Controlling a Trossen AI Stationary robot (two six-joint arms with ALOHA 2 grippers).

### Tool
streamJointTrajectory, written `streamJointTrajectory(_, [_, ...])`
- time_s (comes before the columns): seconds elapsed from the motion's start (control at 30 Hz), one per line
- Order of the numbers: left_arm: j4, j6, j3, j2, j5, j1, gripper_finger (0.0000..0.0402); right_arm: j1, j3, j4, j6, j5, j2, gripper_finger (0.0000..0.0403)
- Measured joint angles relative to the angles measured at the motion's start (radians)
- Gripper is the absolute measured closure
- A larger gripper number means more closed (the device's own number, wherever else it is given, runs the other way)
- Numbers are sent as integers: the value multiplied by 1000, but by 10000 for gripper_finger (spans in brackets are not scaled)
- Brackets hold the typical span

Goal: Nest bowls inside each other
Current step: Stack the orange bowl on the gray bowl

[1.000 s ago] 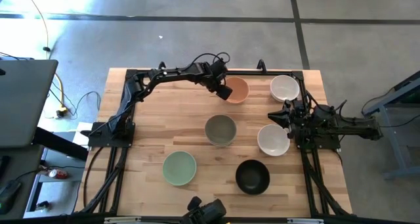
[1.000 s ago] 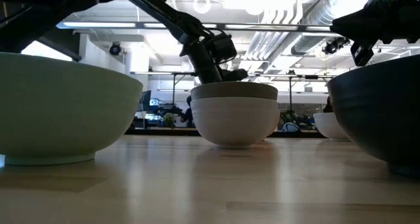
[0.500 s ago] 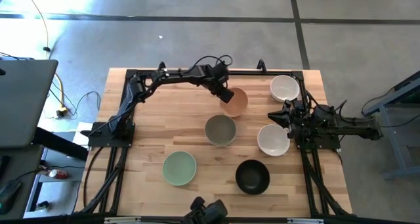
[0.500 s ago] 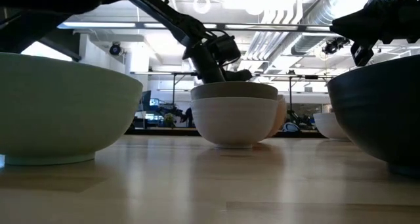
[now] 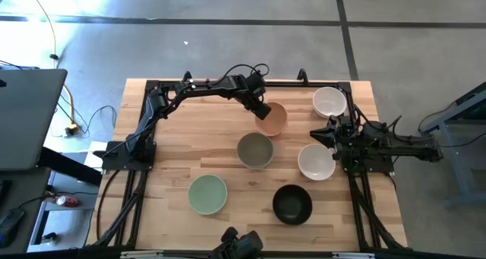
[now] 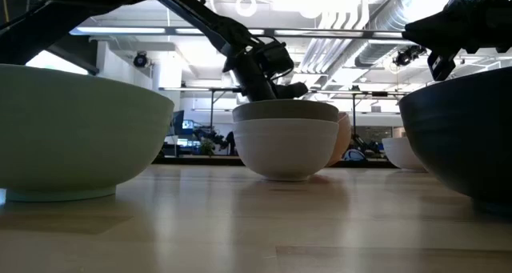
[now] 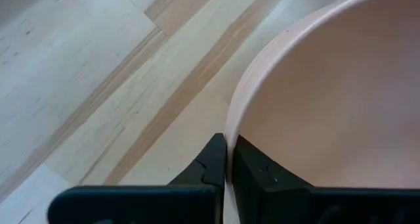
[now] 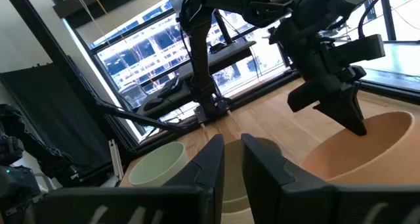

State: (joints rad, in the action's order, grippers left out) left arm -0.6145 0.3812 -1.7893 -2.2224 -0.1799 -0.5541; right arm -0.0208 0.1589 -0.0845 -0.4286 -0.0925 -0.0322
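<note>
Now we carry | left end effector (image 5: pixel 261 112) clamped on peach-orange bowl (image 5: pixel 274 120) rim | moved nearer olive green bowl (image 5: pixel 255 150) | nesting next

Two dark jointed arms, looping black cables, angular wedge-like fingers, seemingly matte

Open tabletop (image 5: pixel 182 134) is left on the near-left; passage rightward is open up to the white bowls
</note>
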Motion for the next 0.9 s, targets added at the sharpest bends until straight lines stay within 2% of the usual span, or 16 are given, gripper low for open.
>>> streamJointTrajectory(0.47, [-70, -61, 0, 127, 8, -62, 401, 0, 0, -1, 2, 6, 0, 359])
streamJointTrajectory(0.9, [-282, -169, -1, 295, -8, -75, 402, 0, 0, -1, 10, 3, 0, 359])
